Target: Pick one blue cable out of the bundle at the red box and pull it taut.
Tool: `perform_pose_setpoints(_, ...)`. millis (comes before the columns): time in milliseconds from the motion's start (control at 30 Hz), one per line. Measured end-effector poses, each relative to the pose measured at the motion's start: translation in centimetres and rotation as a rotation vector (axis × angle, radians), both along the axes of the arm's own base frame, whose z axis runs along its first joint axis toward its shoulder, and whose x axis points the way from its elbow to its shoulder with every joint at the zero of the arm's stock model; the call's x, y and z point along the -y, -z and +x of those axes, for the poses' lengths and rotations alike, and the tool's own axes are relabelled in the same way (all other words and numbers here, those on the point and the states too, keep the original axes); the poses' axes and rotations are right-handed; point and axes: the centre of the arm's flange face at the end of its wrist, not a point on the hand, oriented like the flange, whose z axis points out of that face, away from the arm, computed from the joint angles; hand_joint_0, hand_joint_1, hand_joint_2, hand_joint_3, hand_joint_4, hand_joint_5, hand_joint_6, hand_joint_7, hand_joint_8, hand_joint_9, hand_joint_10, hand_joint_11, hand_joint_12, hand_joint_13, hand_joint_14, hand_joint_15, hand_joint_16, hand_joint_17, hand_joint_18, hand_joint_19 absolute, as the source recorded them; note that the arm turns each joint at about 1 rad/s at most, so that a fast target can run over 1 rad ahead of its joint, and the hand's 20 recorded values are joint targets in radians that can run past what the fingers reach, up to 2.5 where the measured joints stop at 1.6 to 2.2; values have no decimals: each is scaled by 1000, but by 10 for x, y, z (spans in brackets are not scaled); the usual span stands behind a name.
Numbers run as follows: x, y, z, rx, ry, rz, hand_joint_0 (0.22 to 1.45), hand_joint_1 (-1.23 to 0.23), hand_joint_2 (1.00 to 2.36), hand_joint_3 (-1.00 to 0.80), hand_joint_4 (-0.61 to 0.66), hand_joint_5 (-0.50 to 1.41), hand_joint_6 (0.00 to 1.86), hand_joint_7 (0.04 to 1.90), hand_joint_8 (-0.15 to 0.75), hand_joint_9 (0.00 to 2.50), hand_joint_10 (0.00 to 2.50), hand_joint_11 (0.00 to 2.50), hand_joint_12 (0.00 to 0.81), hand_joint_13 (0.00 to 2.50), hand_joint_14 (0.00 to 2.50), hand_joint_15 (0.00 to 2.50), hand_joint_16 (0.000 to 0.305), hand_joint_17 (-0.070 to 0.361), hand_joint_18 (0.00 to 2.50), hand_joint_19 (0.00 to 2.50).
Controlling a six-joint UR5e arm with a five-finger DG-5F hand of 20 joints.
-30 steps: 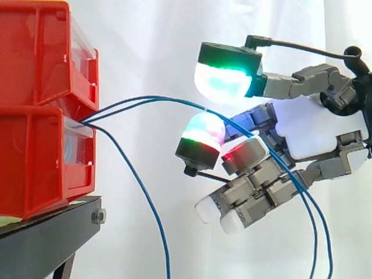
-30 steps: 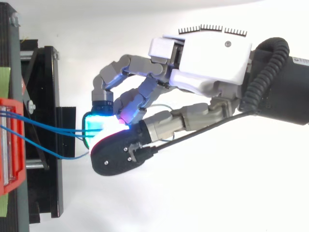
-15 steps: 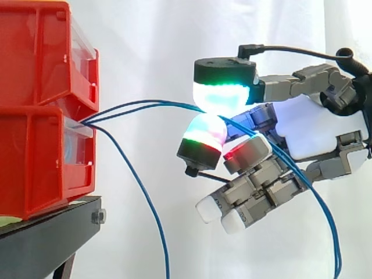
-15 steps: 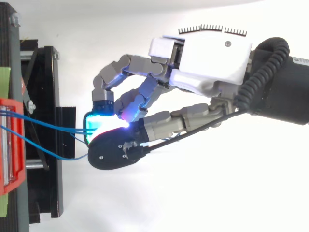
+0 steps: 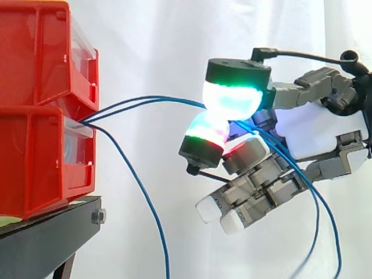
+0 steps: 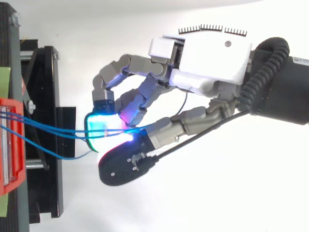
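Sideways from the red box [image 5: 46,116], two blue cables [image 5: 168,99] run nearly level into the hand's [image 5: 314,131] pinch

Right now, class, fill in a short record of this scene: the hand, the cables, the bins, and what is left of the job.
Hand: the hand comes in from the right, and two glowing fingers are pinched together
Held: two blue cables run into the pinch
Cable run: from the lower red bin to the pinch, slightly bowed, not yet taut
Loose: a third cable hangs down from the same bin
Support: the bins are stacked on a black stand
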Motion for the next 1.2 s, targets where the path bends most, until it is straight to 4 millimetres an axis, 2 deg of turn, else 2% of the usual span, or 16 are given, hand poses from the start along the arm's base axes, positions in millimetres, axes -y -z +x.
perform_pose_setpoints(200,0,0,0,1,0,0,569,-910,1000,-500,75,-154,878,1043,284,1103,19,1366,335,640,15,371,51,116,542,292)
perform_pose_setpoints(233,0,0,0,1,0,0,516,-861,1000,-500,86,-151,878,1029,296,1111,13,1352,347,648,15,376,54,121,549,299)
perform_pose_setpoints(300,0,-1,0,1,-1,0,488,-802,1000,-500,93,-148,876,1032,306,1131,12,1352,359,656,16,377,56,125,558,299)
perform_pose_setpoints(433,0,0,0,1,0,0,465,-660,1000,-500,81,-145,871,1037,320,1161,12,1342,372,669,16,374,58,131,560,328)
perform_pose_setpoints(533,0,-1,0,1,-1,0,496,-571,1000,-500,65,-147,867,1054,298,1165,13,1355,361,664,15,386,56,126,537,347)
perform_pose_setpoints(600,-1,-1,0,1,-1,0,530,-563,1000,-500,60,-148,864,1087,287,1160,15,1353,349,659,17,396,54,121,517,360)
perform_pose_setpoints(700,-1,-1,0,2,-1,0,596,-586,1003,-457,61,-149,869,1122,271,1154,16,1364,338,654,16,400,51,115,497,371)
perform_pose_setpoints(833,-1,-1,1,3,-1,0,598,-634,1011,-321,62,-146,883,1122,272,1161,15,1379,340,659,17,400,51,114,501,370)
perform_pose_setpoints(867,-1,-1,1,3,-1,0,595,-656,1012,-250,72,-143,890,1120,304,1181,14,1378,356,680,15,394,54,122,535,357)
perform_pose_setpoints(967,-1,-1,1,3,-1,0,596,-690,1013,-177,68,-140,901,1094,318,1193,11,1382,367,703,15,401,57,128,567,345)
perform_pose_setpoints(1200,-2,-2,1,4,-3,1,645,-861,1018,-170,46,-152,904,1098,276,1129,16,1400,341,674,16,405,51,115,537,330)
